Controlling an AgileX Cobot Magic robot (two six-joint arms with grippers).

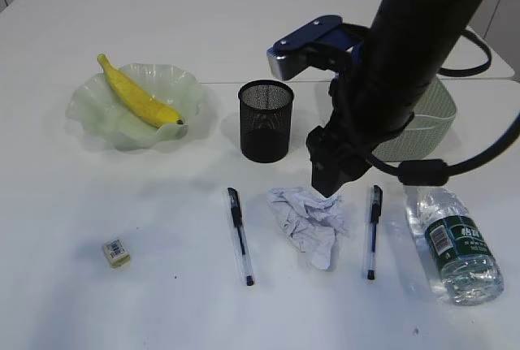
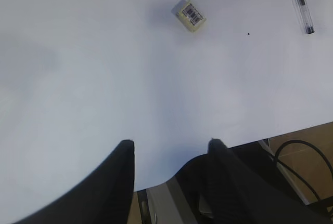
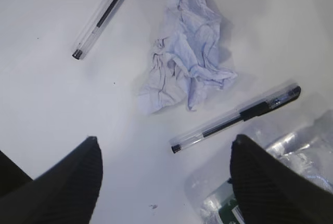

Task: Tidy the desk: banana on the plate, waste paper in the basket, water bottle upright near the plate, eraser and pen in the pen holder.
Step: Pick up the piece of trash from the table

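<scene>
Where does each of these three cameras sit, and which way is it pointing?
Exterior: from the front, slanting down at the desk; the right arm shows.
Left wrist: on the left arm, looking down at the eraser; open left gripper shows.
Right wrist: looking down at the waste paper; open right gripper shows.
Shared: exterior and right wrist both show the paper.

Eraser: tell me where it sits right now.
In the exterior view the eraser lies alone front-left on the desk, left of the nearer pen.
</scene>
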